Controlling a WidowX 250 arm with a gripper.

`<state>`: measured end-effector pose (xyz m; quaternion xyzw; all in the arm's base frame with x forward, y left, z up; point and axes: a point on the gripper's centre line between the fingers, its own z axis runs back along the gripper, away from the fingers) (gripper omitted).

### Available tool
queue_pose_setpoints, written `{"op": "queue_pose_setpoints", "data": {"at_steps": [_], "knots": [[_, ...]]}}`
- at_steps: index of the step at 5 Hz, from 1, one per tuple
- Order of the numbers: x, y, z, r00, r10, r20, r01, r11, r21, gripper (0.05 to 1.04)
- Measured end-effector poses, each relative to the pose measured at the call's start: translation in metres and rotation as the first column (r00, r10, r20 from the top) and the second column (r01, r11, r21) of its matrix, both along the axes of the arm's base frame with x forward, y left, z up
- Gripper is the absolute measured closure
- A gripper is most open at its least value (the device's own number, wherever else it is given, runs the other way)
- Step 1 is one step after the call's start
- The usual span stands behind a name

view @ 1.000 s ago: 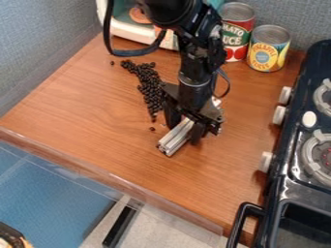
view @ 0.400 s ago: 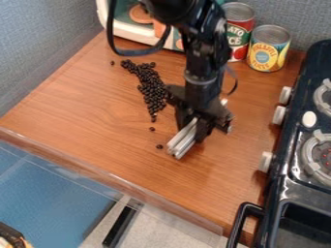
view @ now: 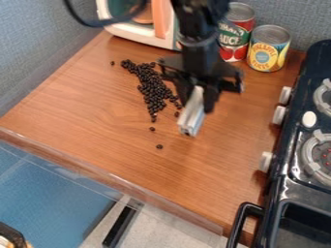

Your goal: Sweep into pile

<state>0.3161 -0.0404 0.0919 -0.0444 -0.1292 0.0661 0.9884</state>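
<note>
Toy kitchen mock-up, lab-type setting by the look of it. Black stove [view: 293, 178] with white knobs right of the wood-grain desk [view: 97, 128]; white toy oven [view: 139, 37], red-labelled can [view: 234, 41] and yellow-labelled can [view: 265, 55] at desk's back; grey-blue textured panels [view: 42, 48] behind desk, black robot arm [view: 199, 51] over desk.

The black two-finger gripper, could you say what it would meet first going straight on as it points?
Probably the brown wooden countertop, met first by the silver metal bar that the gripper holds; any height between is hard to judge.
</note>
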Motion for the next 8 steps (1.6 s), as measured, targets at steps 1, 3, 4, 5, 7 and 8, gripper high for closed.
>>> {"op": "queue_pose_setpoints", "data": {"at_steps": [1, 3, 4, 5, 7, 8], "knots": [[-0.013, 0.015, 0.010, 0.967, 0.253, -0.038, -0.254, 0.966, -0.052, 0.700], [-0.031, 0.065, 0.001, 0.713, 0.676, -0.186, -0.701, 0.693, -0.171, 0.700], [-0.028, 0.092, 0.004, 0.566, 0.805, -0.176, -0.820, 0.528, -0.222, 0.700], [-0.019, 0.122, 0.003, 0.415, 0.885, -0.212, -0.896, 0.357, -0.263, 0.700], [0.008, 0.155, 0.005, 0.128, 0.956, -0.264, -0.972, 0.069, -0.223, 0.700], [0.021, 0.167, 0.003, 0.003, 0.956, -0.293, -0.979, -0.057, -0.194, 0.700]]}}
